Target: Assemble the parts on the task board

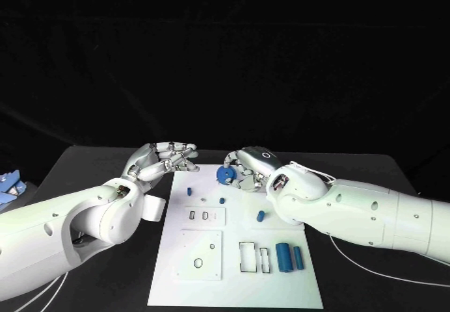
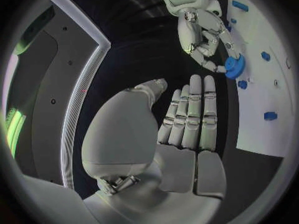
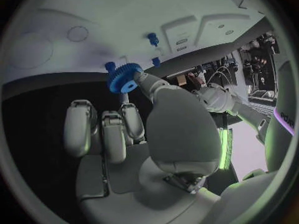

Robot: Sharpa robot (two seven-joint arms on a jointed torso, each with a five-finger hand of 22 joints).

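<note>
The white task board (image 1: 188, 250) lies in the middle of the black table. My right hand (image 1: 248, 170) hovers over the board's far edge and pinches a blue gear (image 1: 225, 174) between thumb and a finger. The gear (image 3: 121, 78) shows again at the thumb tip, above the board (image 3: 93, 15). My left hand (image 1: 169, 159) hangs just left of the board's far corner, holding nothing, with straight fingers (image 2: 193, 114). It faces the right hand (image 2: 202, 40) and the gear (image 2: 234, 66). Small blue pegs (image 1: 189, 191) (image 1: 222, 201) (image 1: 261, 214) stand on the board. Two blue cylinders (image 1: 283, 257) (image 1: 297, 257) lie near its right edge.
The board has rectangular slots (image 1: 199, 214) (image 1: 253, 257) and an oval hole (image 1: 198, 262). A blue and white object (image 1: 10, 183) sits beyond the table's left edge. A thin cable (image 1: 375, 270) runs across the table on the right.
</note>
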